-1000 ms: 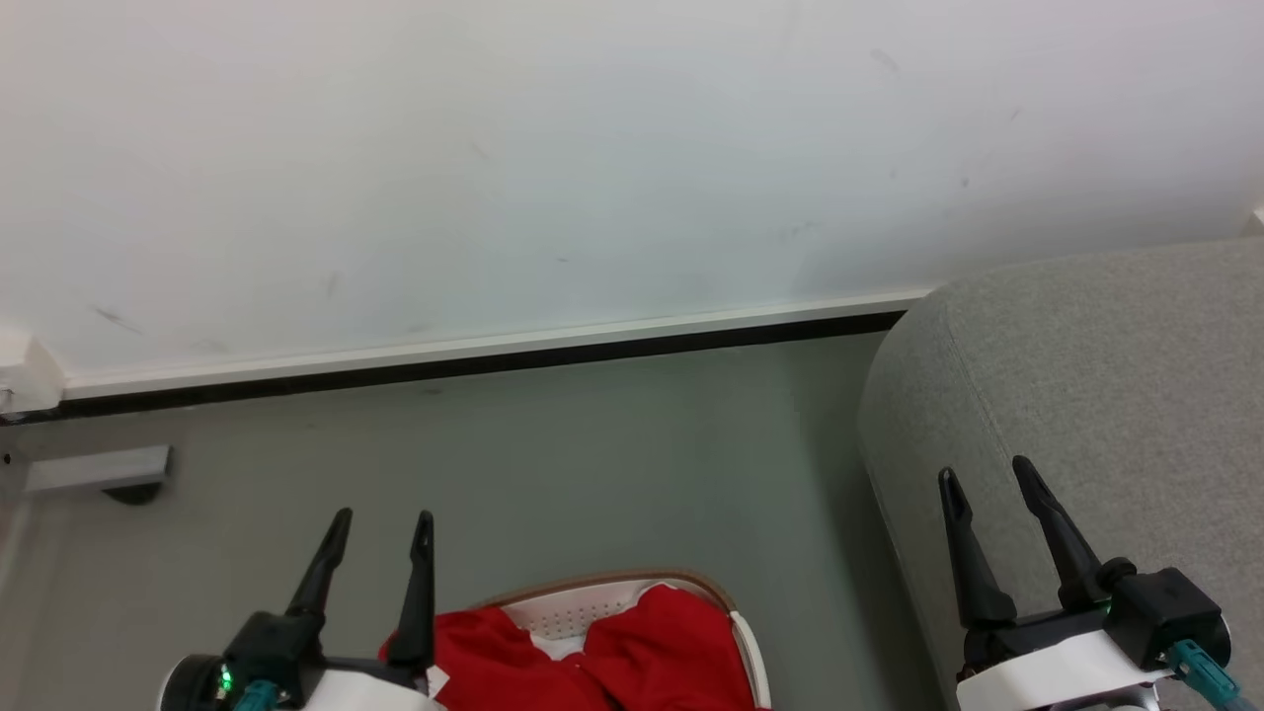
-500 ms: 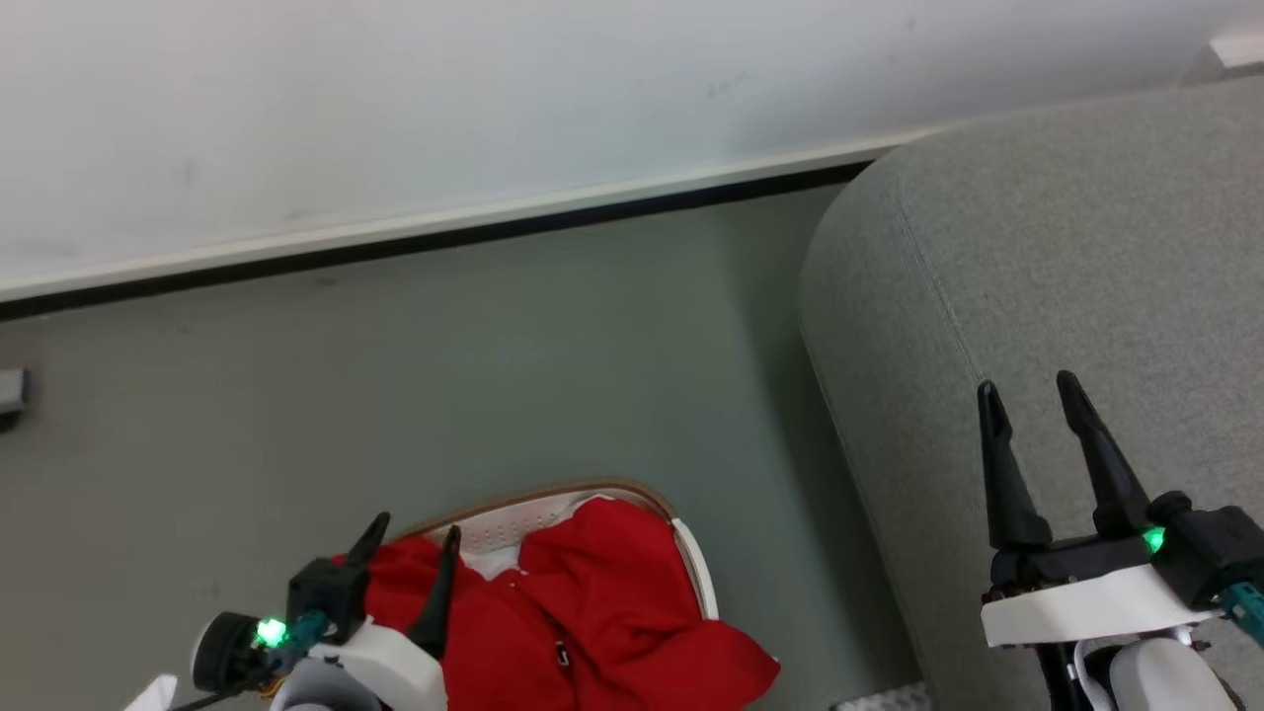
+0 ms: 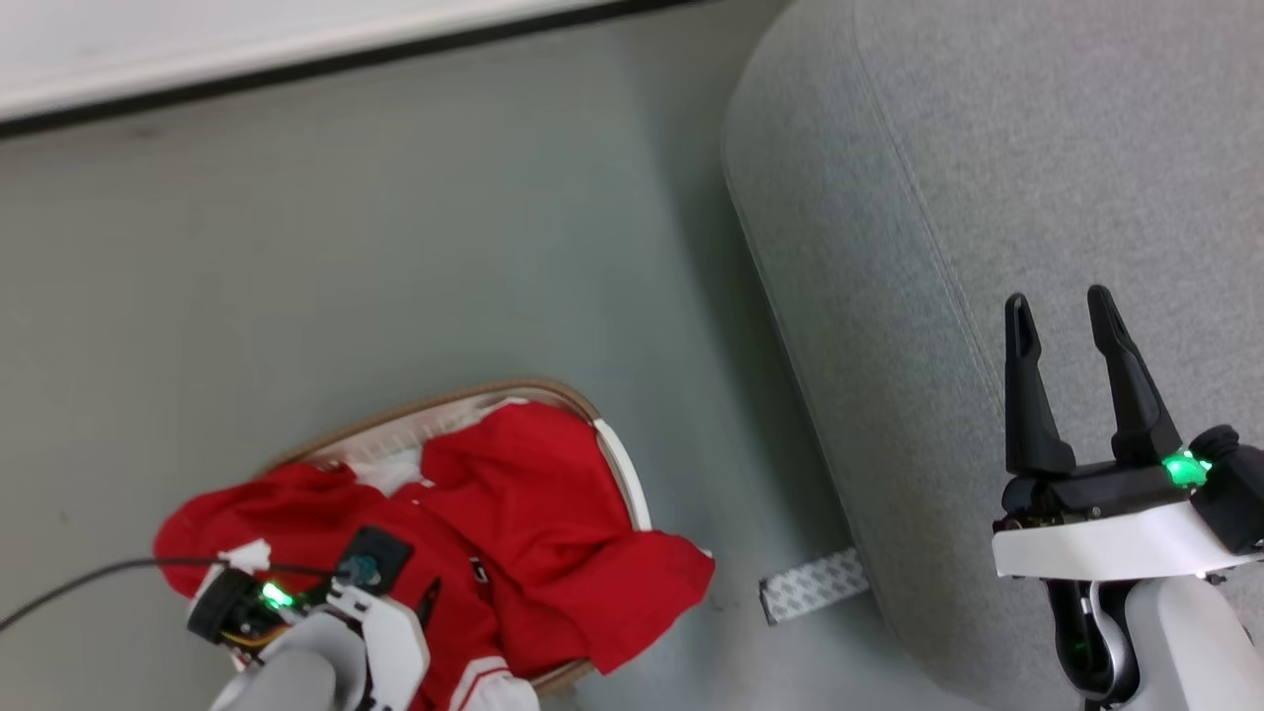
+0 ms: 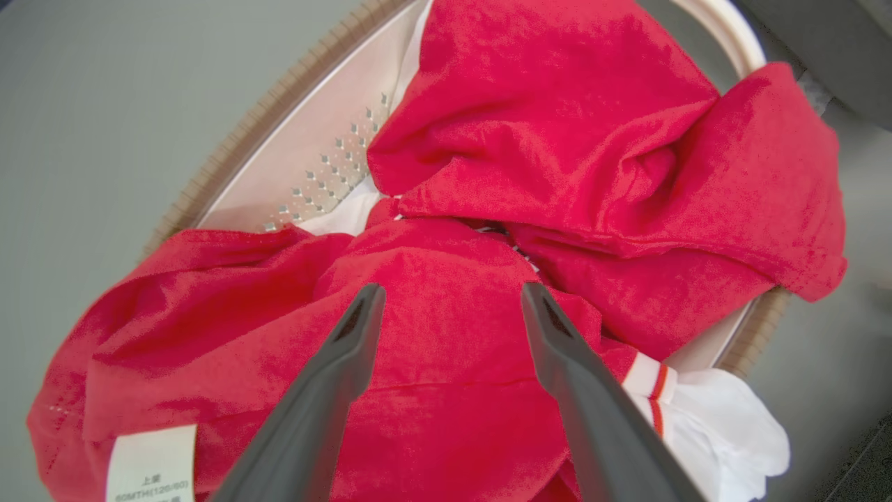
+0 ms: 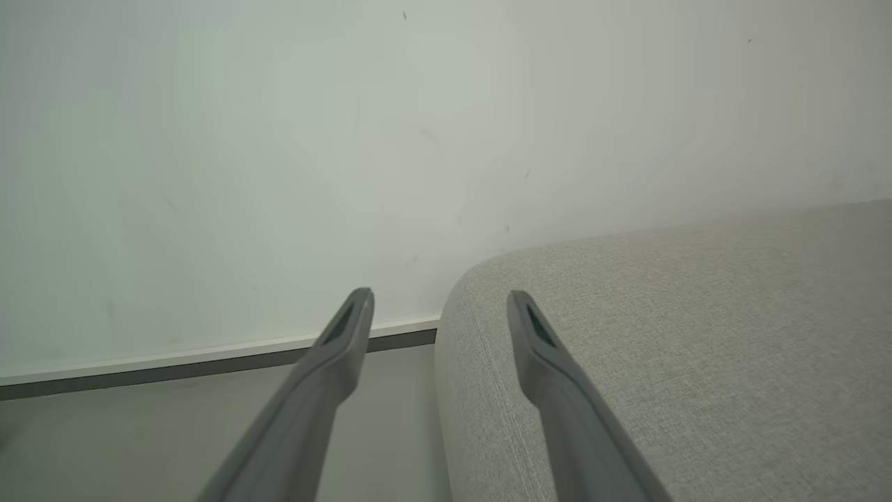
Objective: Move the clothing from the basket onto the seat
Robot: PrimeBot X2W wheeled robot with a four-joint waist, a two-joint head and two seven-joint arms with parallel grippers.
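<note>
The clothing (image 3: 533,494) is a heap of red garments filling the white basket (image 3: 617,464) on the floor and spilling over its tan rim. In the left wrist view my left gripper (image 4: 449,293) stands open, pointing down just above the red clothing (image 4: 557,139), with nothing between its fingers. A white tag (image 4: 150,464) and striped white trim (image 4: 651,380) show on the heap, and the basket's perforated wall (image 4: 313,160) lies behind it. My right gripper (image 3: 1058,298) is open and empty above the light-grey seat (image 3: 938,197), to the right of the basket. The right wrist view shows that gripper (image 5: 440,294) at the seat's rounded edge (image 5: 697,314).
Grey-green floor (image 3: 395,247) runs between the basket and the seat. A white wall with a dark baseboard (image 3: 296,64) runs along the back. A patterned grey strip (image 3: 812,585) lies on the floor by the seat's base. A black cable (image 3: 79,583) trails from my left wrist.
The head camera has tilted down, so the whole scene has shifted up. My left gripper has swung from pointing forward to pointing down over the clothing. Both grippers stay open.
</note>
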